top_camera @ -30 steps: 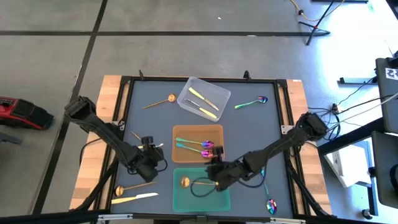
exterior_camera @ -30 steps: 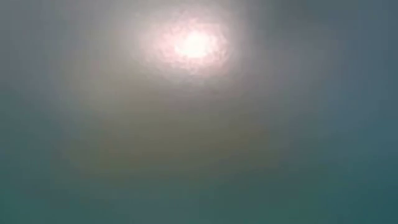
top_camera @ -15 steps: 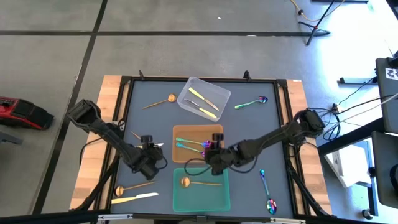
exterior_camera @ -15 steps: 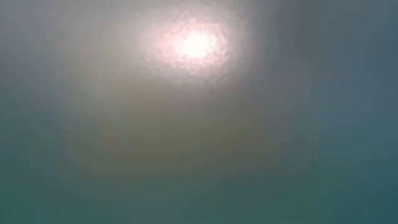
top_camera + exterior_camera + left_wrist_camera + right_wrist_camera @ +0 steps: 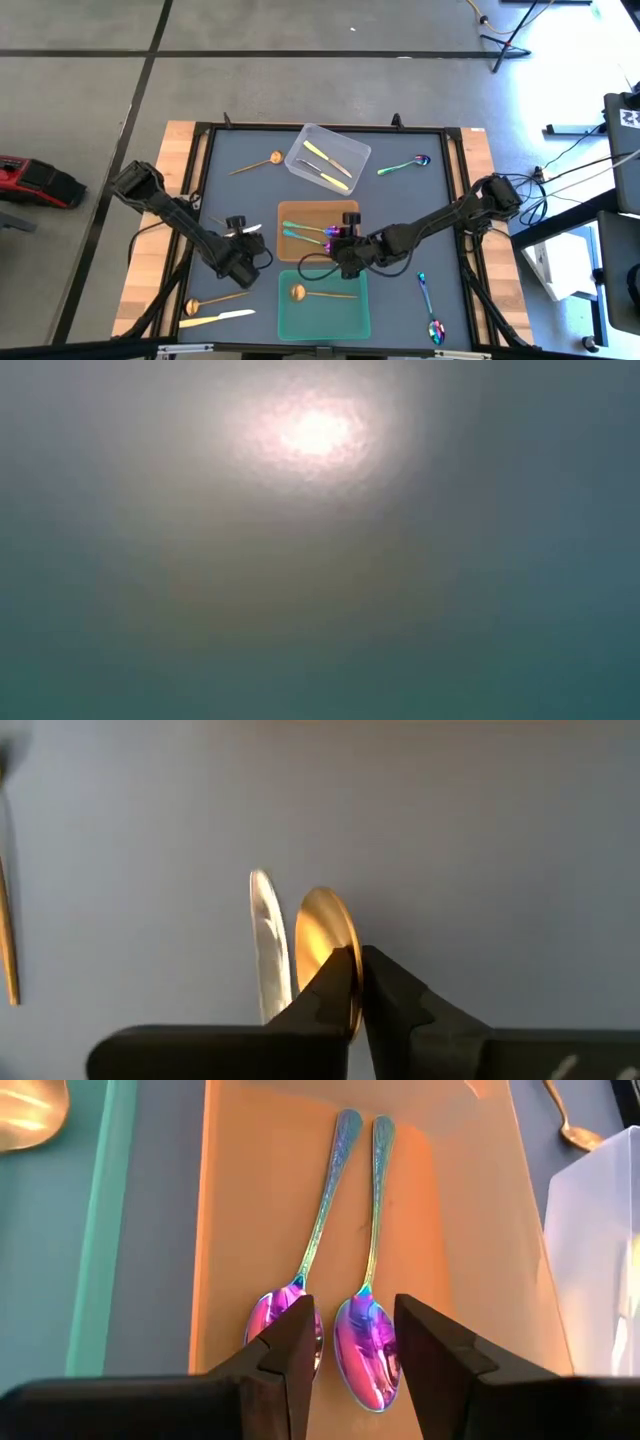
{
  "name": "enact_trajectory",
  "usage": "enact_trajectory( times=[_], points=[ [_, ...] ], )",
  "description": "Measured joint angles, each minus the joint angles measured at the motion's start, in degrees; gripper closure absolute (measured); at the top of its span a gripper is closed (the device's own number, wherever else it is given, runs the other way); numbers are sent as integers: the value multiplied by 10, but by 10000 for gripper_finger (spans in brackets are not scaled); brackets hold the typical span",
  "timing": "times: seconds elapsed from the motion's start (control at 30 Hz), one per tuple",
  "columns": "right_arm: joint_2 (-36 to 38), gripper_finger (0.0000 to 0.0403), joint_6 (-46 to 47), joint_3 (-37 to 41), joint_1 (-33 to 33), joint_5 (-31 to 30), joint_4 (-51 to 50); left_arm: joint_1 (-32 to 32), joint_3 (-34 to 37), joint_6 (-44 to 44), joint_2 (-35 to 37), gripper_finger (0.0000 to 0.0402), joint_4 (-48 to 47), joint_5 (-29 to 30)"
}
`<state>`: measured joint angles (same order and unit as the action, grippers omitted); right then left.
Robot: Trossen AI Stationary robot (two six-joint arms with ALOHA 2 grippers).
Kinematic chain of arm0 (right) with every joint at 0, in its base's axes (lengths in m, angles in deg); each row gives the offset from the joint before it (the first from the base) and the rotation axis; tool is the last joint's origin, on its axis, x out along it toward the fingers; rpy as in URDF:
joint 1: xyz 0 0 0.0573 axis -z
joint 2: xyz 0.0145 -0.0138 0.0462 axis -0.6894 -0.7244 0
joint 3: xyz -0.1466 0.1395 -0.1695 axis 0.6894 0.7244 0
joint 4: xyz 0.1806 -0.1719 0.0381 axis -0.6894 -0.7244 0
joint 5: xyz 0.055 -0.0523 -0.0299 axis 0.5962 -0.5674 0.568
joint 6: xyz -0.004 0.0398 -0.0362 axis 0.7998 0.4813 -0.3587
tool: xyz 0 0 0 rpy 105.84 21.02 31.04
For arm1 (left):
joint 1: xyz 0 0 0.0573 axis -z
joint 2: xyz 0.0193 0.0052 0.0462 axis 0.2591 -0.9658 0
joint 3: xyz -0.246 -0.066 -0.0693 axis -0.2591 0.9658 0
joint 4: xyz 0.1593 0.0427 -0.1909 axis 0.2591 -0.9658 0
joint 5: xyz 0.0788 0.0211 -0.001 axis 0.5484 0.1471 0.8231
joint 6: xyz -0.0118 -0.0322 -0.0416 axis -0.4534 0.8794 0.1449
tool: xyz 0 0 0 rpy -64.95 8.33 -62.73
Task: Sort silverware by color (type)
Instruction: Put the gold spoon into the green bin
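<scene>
With the left gripper (image 5: 357,982) pinching a copper-gold spoon (image 5: 322,935) at lower centre, lift straight, while the right gripper (image 5: 345,1342), spread, hangs over the orange bin (image 5: 440,1230).

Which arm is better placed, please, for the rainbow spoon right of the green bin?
Right: the right gripper hangs open, nearer that rainbow spoon; the left gripper grips a copper spoon.
</scene>
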<state>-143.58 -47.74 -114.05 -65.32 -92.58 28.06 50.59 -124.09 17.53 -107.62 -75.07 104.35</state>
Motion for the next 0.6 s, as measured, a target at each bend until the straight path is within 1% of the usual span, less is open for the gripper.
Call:
enact_trajectory(
  times=[0.17, 0.33, 0.47, 0.6],
  points=[
    [0, 276, 21, 0, -8, 9, -2, 14, -64, 6, 0, 385, -40, 16],
    [0, 276, 42, -11, -46, 10, -5, 40, -147, 3, 1, 392, -88, 35],
    [0, 276, 46, -34, -86, 7, -3, 65, -208, -11, 1, 392, -89, 57],
    [0, 276, 50, -46, -121, -17, 14, 95, -263, -13, 1, 389, -74, 84]
  ],
)
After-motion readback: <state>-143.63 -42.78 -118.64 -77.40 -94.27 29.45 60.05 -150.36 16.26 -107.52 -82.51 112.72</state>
